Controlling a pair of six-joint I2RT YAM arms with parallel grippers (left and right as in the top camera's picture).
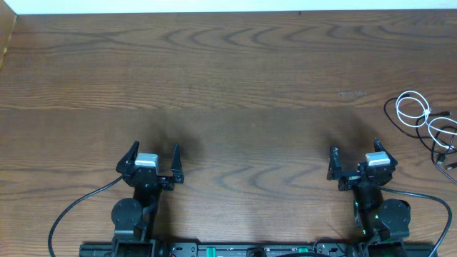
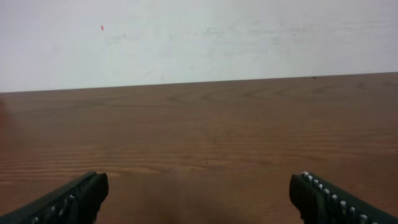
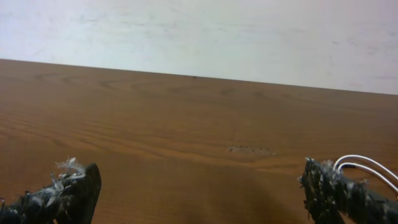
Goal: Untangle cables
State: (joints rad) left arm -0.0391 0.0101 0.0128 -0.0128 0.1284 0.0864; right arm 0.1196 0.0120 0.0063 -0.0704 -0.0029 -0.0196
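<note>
The cables, white and black cords looped together, lie at the right edge of the table, beyond the left gripper and right gripper, both spread wide and empty, where a careless tug could tighten the snarl or drag it overboard.

Right gripper spread wide, white cable (partly hidden) at right edge

White cable and black cable lie coiled, overlapping; at right edge of table.

Cables cut off at overhead's right edge.
</note>
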